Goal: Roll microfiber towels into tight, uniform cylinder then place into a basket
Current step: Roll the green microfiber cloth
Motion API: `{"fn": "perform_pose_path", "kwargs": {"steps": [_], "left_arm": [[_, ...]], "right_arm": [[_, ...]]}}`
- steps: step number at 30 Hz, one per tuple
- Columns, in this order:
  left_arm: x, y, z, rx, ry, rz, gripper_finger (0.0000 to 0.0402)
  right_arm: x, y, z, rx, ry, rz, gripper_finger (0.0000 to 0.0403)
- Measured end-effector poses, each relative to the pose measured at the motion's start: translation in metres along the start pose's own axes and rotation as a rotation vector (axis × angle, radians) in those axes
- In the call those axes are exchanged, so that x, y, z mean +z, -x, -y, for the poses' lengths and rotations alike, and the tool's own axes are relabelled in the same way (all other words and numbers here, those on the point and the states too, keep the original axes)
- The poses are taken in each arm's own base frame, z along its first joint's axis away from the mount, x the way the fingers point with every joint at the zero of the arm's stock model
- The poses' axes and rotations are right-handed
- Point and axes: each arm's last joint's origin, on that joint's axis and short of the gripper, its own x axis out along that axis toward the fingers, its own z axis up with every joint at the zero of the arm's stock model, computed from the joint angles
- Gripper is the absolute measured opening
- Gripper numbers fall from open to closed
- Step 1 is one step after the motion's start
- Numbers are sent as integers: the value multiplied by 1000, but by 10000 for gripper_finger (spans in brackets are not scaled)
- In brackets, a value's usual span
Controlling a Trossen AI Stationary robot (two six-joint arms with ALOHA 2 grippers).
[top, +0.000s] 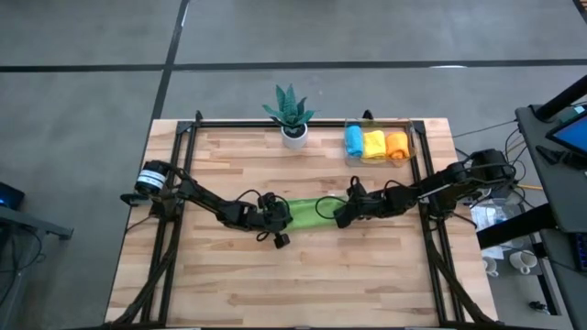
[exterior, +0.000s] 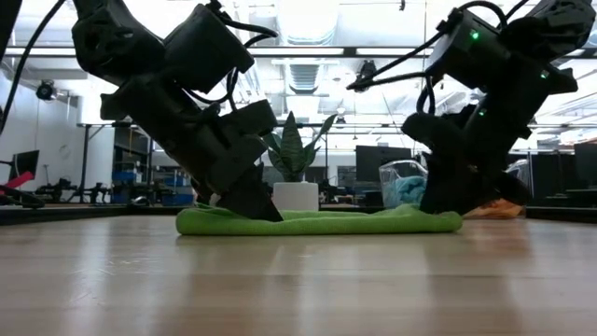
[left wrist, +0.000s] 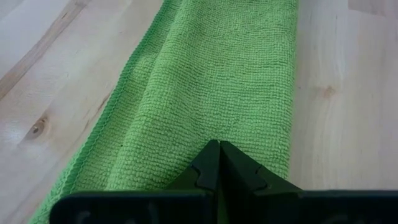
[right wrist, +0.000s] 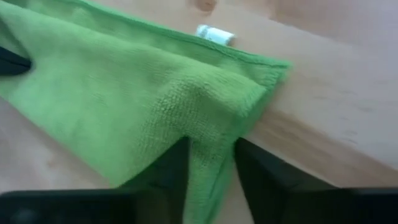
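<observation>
Green microfiber towel (exterior: 317,222) is seen folded into a long flat strip at the middle of the wooden table (top: 303,275), well in front of the basket (top: 409,147) at the table's far edge. Its left end is pressed down by the left gripper (left wrist: 219,163), whose fingers are clenched together on top of the cloth. The opposite end, toward the basket's side, is straddled by the right gripper (right wrist: 211,163), its fingers parted with a raised fold of the fabric between them. Inside the basket, blue, yellow and orange rolls (top: 375,144) are lined up side by side. A potted plant (top: 292,115) is set to the basket's left.
</observation>
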Motion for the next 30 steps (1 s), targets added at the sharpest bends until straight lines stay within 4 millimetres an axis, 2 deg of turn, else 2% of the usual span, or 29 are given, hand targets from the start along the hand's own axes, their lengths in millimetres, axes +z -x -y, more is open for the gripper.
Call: {"fn": "perform_pose_path", "kwargs": {"steps": [5, 7, 13, 21, 24, 30], "left_arm": [[0, 0, 0, 0, 0, 0, 0], [0, 0, 0, -2, 2, 4, 0], [6, 0, 3, -28, -20, 40, 0], [44, 8, 13, -92, -156, 143, 0], [56, 0, 10, -73, -172, 172, 0], [63, -31, -3, -28, -134, 187, 0]], "right_arm": [[-2, 0, 6, -58, 67, -6, 35], [-3, 0, 8, -61, 89, -7, 17], [-3, 0, 9, -70, 116, -11, 10], [-3, 0, 9, -73, 135, -14, 9], [-3, 0, 9, -73, 135, -15, 9], [-3, 0, 9, -71, 139, -16, 8]]}}
